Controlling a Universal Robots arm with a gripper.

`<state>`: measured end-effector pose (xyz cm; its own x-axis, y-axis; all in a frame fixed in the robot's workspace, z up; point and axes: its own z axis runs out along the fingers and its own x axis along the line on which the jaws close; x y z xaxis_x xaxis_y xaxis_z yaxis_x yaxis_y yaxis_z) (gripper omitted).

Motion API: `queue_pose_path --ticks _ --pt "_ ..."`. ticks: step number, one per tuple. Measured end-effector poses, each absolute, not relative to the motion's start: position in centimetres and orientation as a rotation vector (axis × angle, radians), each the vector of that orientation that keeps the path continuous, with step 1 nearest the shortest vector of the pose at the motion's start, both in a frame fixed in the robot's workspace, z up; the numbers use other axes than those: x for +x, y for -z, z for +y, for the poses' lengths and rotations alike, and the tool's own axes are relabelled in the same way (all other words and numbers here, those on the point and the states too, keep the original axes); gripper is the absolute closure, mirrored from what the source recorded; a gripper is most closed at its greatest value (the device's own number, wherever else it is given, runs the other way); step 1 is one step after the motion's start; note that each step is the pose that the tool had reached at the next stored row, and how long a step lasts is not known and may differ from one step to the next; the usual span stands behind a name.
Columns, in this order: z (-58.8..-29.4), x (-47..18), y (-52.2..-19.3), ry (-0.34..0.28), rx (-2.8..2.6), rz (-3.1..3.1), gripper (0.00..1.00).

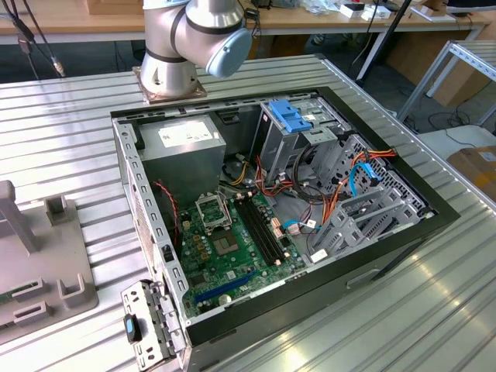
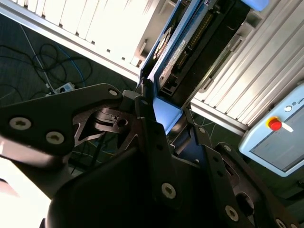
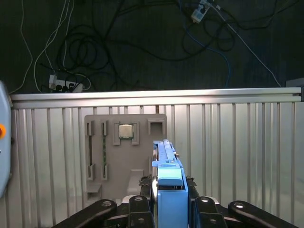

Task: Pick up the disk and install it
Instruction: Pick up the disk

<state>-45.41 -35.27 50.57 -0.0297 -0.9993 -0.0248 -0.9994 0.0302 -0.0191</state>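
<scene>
Gripper (image 3: pixel 167 186) clamped on the disk (image 3: pixel 166 159), held edge-on over the table (image 3: pixel 237 142) near the grey tray (image 3: pixel 97 142), and with that thin pinch any tilt could jam it entering the drive bay (image 1: pixel 310 138).

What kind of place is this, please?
Probably a robotics lab or workshop: a robot arm mounted on a ribbed metal table, an open computer case on it, loose cables on the floor. The hand grips the disk.

No print is legible; the white sticker (image 1: pixel 186 133) on the grey box (image 1: pixel 180 167) bears lettering too small to read.
</scene>
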Motion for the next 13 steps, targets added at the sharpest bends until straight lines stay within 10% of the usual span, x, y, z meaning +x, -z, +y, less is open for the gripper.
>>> queue_pose_path --ticks 13 --pt "-35.3 -41.0 -50.6 -0.006 -2.166 2.232 0.63"
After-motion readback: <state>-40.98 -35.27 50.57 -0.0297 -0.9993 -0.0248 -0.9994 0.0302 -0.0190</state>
